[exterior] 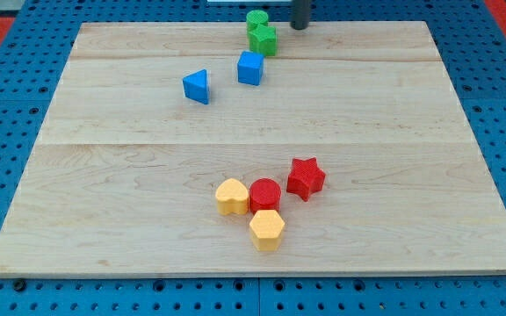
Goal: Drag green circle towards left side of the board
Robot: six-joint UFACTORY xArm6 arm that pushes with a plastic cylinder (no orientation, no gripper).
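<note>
My tip (299,26) is sitting right of two touching green blocks (260,33), with two blue (249,68), two red (306,178), two yellow (232,197) lying on the table (411,132).

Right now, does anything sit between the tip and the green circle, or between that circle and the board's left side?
Nothing visible. My tip is just right of the green circle with bare board between. The other green block touches it below, and leftward the top edge is open.

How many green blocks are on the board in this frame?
2. The green circle sits at the board's top edge, and a second green block, shape unclear, touches it just below. My tip is to their right. None appear hidden.
</note>
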